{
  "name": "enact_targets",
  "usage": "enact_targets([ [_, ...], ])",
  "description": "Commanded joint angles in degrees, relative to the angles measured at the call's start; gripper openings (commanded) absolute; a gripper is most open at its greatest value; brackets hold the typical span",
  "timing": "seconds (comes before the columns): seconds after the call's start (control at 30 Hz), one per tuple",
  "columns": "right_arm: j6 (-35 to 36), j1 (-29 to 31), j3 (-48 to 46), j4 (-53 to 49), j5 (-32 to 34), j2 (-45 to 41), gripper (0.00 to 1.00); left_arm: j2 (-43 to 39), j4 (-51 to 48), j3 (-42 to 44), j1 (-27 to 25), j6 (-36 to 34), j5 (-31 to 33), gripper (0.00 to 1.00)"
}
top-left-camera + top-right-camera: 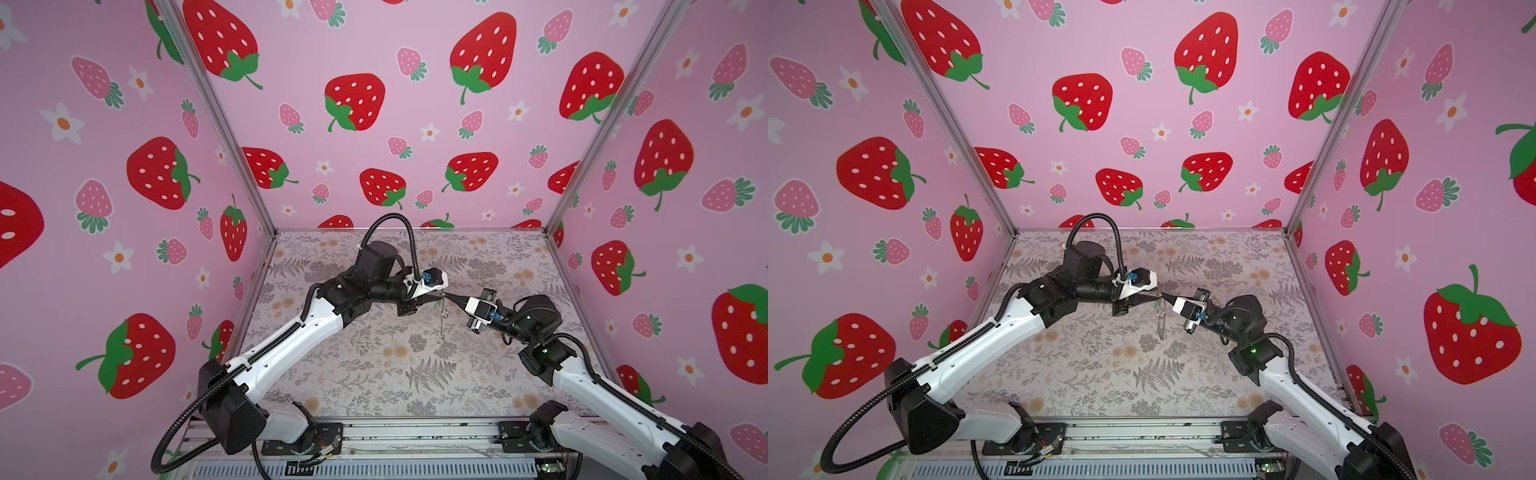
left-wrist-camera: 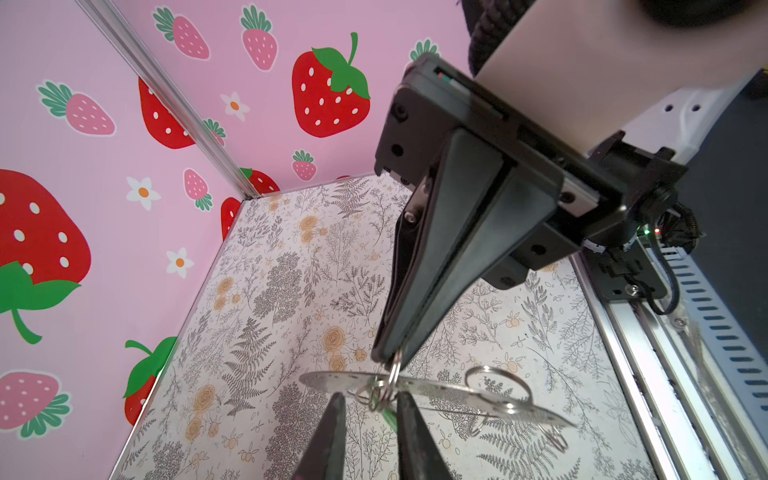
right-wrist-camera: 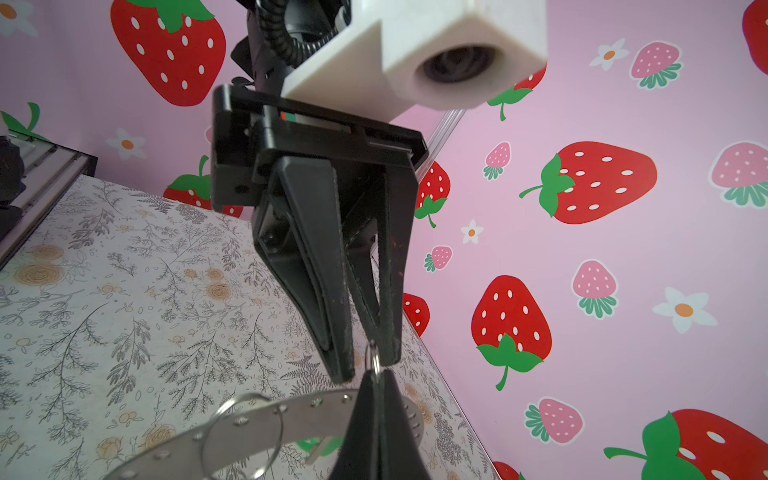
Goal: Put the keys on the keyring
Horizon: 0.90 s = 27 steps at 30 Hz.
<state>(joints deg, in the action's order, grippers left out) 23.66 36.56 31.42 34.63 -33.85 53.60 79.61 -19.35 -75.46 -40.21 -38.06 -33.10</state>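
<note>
In both top views the keyring is seen edge-on at centre frame, hung clear of the table beneath the spot where the left claw and right claw meet tip to tip; a fleck of green tag shows just beside its upper edge. In the left wrist view the keyring is spread across the lower frame as a thin flat plate; the right claw is pressed together on a small wire loop at its rim; the left claw, at the bottom edge, is set slightly apart around loops and a green sliver, and whether anything is gripped there cannot be told. In the right wrist view the tag is seen at lower centre under the keyring; the key itself cannot be made out. The keyring is judged light, stiff and slick, apt to swing and twist from one loop, and best taken by its flat rim or a loop; the tag is judged light, rigid plastic, best pinched across its broad faces. The table is covered in pale floral print; it is enclosed by pink strawberry-print walls with metal posts at the corners.
</note>
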Motion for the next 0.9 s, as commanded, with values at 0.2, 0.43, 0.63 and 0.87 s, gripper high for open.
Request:
enact_targets([
  [0.2,-0.99,-0.34,0.24,3.51,-2.09,-0.02,0.00,0.70,1.08,-2.02,-0.46,-0.61,-2.06,0.12],
  [0.43,-1.22,-0.34,0.50,3.16,-2.62,0.08,0.00,0.98,1.08,-2.37,-0.50,-1.09,-3.01,0.00],
  [0.63,-0.66,-0.34,0.25,0.84,5.28,-0.67,0.15,1.64,-4.94,-5.71,-0.99,-3.28,-0.25,0.00],
  [0.87,7.92,-0.18,3.69,-8.57,11.72,-2.80,0.22,6.10,-17.69,-15.78,-4.28,-4.48,12.75,0.00],
])
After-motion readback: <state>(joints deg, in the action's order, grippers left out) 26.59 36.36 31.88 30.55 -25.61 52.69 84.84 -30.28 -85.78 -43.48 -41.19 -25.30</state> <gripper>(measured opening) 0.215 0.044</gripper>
